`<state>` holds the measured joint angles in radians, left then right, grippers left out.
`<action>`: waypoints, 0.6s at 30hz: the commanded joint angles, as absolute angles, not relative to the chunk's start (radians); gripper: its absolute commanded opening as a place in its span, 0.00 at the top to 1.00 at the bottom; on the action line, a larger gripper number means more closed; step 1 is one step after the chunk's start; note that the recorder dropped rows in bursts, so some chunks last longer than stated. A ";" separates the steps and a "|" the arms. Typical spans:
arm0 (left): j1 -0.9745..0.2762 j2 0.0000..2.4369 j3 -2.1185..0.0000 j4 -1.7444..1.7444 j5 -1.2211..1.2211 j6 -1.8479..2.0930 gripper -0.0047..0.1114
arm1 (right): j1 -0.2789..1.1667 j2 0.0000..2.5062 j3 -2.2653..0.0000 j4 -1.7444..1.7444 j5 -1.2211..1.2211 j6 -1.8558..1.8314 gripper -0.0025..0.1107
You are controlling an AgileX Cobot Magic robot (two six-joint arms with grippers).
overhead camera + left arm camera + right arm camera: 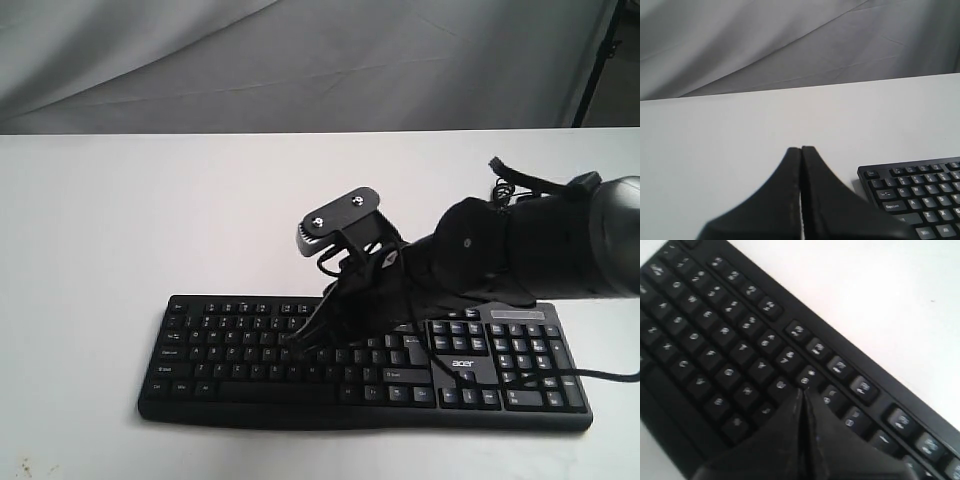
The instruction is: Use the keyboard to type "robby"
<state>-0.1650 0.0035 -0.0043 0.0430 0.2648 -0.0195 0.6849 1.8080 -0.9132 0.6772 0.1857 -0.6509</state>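
Right arm (540, 250) bulky, black, cabled; its pincer (801, 391) tapered, black

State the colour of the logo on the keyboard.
White acer logo on the black keyboard; clearest in the exterior view.

The exterior view looks down from the front at the whole keyboard (220, 350). Both wrist views share it: right very close, left only a corner.

The keyboard (220, 352) is black with white key legends and a white logo (462, 363). The table (100, 230) is plain white, the cloth (300, 60) plain pale grey. The arm (540, 245) is glossy black; the left gripper (801, 150) and the right gripper (802, 392) are matte black
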 commanded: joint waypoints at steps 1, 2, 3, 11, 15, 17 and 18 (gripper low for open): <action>-0.171 0.000 0.000 0.048 0.258 -0.022 0.96 | 0.743 1.808 -0.979 0.665 0.267 -0.657 0.98; -0.171 0.000 0.000 0.048 0.258 -0.022 0.96 | 0.756 1.810 -0.985 0.665 0.267 -0.657 0.98; -0.171 0.000 0.000 0.048 0.258 -0.022 0.96 | 0.765 1.813 -0.986 0.665 0.267 -0.657 0.98; -0.171 0.000 0.000 0.048 0.258 -0.022 0.96 | 0.828 1.873 -0.986 0.673 0.223 -0.657 0.98; -0.171 0.000 0.000 0.048 0.258 -0.022 0.96 | 0.827 1.891 -0.986 0.673 0.191 -0.657 0.98; -0.171 0.000 0.000 0.048 0.258 -0.022 0.96 | 0.827 1.895 -0.986 0.673 0.189 -0.657 0.98; -0.171 0.000 0.000 0.048 0.258 -0.022 0.96 | 0.827 1.900 -0.986 0.673 0.185 -0.657 0.98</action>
<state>-0.1650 0.0035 -0.0043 0.0430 0.2648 -0.0195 0.8249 1.8952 -0.9806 0.6754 0.1979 -0.6509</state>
